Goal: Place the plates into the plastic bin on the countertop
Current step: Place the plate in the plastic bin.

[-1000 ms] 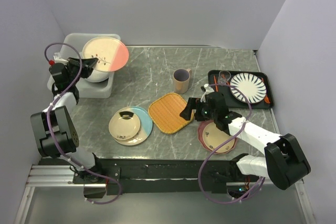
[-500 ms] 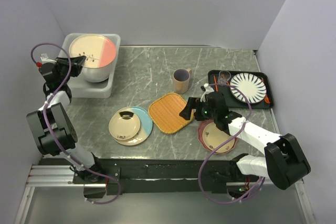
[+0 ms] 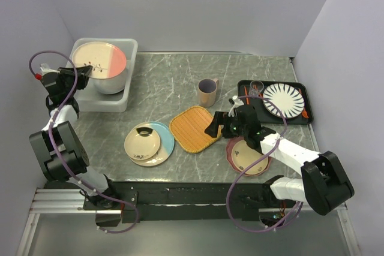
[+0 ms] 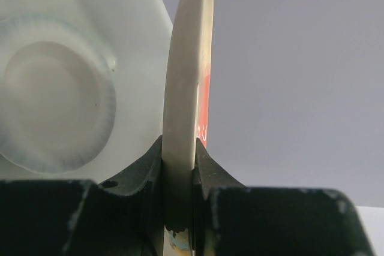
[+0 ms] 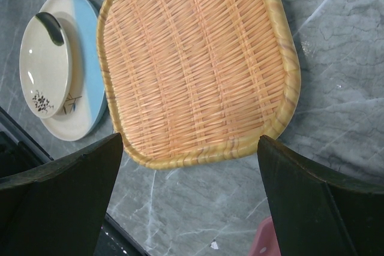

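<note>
A: What's under the R gripper (image 5: 189, 143)?
B: Woven tray (image 5: 198, 58), tan, rounded corners, lying flat on the grey marble countertop (image 5: 342, 22). Dark fingers (image 5: 60, 208) stand wide apart, one at each lower corner of the view.
A: Left of it?
B: Cream-and-blue plate (image 5: 90, 58), just beside the tray; can't tell if they touch. Small cream floral plate (image 5: 42, 70) sits on top, w/ a dark patch at its rim.
A: Anything else?
B: Pink rim (image 5: 268, 245) at the bottom edge, mostly cut off.

left arm: raised, far left | left gripper (image 3: 83, 71): clamped on plate (image 4: 187, 82) rim | right arm: stretched low, forward-left | right gripper (image 3: 215, 126): fingers spread wide, holding nothing
</note>
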You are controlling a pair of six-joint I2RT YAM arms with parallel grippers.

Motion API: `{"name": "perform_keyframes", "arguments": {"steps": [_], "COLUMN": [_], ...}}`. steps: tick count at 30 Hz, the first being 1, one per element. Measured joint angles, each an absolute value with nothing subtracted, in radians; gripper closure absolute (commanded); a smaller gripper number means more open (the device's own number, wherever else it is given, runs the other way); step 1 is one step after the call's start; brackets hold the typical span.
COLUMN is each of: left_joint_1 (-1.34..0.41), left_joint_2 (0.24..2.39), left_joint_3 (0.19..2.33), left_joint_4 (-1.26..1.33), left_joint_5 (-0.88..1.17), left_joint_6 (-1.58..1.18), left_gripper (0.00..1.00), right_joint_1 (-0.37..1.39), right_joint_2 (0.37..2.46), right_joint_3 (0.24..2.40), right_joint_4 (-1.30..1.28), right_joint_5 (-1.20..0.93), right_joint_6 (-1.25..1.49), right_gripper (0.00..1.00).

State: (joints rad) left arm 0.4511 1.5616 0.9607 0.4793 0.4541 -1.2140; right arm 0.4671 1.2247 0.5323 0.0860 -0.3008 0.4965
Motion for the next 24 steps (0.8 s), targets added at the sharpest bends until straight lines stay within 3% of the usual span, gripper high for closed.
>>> {"name": "perform_keyframes", "arguments": {"steps": [24], "left_joint_1": [0.455], "left_joint_2": [1.626], "left_joint_3": [1.04], "left_joint_4": [0.369], "left_joint_5": [0.401], "left_joint_6": [-1.135], "left_gripper": [0.99], "right_joint_1": [0.467], "right_joint_2": [1.228], "right_joint_3": [0.537], "right_joint_4": [0.086], "right_joint_5": [-0.301], "right_joint_6": [0.496], "right_gripper": [0.0]}}
